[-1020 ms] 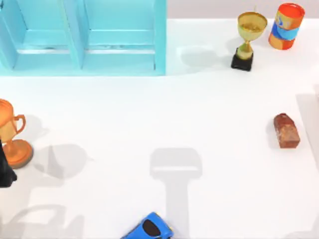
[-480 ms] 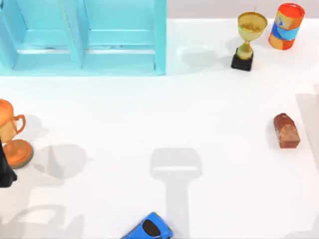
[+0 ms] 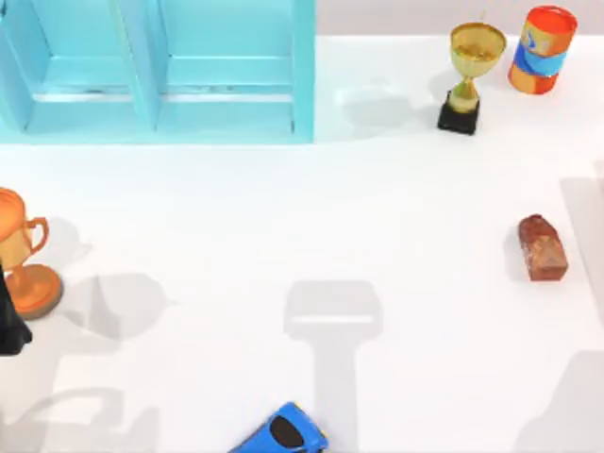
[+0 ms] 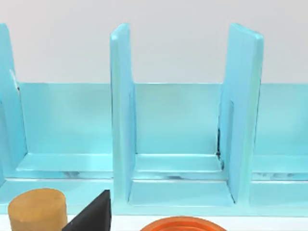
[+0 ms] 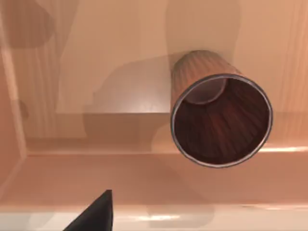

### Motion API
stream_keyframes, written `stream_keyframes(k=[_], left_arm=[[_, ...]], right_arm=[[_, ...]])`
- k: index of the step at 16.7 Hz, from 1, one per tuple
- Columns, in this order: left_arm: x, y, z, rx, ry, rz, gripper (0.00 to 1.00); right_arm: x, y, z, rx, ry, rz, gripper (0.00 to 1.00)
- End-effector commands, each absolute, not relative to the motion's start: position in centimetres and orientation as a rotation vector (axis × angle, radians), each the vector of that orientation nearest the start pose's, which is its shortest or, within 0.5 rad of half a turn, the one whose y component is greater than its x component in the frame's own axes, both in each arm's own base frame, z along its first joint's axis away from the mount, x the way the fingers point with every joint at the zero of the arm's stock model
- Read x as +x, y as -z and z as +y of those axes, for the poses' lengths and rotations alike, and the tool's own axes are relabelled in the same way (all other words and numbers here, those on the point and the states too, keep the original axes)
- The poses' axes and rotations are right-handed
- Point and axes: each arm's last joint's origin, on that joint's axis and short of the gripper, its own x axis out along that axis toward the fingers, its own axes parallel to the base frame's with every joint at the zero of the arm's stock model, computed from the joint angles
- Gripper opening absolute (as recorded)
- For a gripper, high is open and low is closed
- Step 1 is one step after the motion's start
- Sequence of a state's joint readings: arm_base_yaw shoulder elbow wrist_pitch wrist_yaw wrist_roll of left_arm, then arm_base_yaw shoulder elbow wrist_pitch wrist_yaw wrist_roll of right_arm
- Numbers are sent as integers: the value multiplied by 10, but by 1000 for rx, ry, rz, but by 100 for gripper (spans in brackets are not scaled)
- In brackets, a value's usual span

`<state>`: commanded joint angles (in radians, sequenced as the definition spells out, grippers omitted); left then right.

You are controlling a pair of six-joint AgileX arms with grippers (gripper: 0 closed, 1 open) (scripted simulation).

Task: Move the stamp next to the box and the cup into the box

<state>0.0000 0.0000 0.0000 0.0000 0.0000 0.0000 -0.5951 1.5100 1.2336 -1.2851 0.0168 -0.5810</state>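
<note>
Top view: stamp [image 3: 543,247] is seen lying on the worktop [image 3: 377,217] at right, well apart from the shelf [image 3: 156,71].
L wrist: shelf faced; finger state can't be told.
R wrist: cup [image 5: 219,115] is seen upright inside the box [image 5: 96,96], apart from the dark finger tip [image 5: 94,214]; grip state can't be told.

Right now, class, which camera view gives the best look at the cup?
The right wrist view: the cup stands there inside a wooden box, its ribbed side, rim and dark interior plainly visible. The top view instead shows the stamp at the table's right, and the left wrist view faces a blue shelf.
</note>
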Motion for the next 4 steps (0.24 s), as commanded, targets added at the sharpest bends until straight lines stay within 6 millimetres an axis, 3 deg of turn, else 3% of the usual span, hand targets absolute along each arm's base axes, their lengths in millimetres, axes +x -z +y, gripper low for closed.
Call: stream_keyframes(k=[2, 4], left_arm=[[106, -160, -1, 0, 0, 0, 100], [106, -160, -1, 0, 0, 0, 100]], right_arm=[[217, -272, -144, -11, 28, 1563, 100], [216, -277, -143, -14, 30, 1559, 100]])
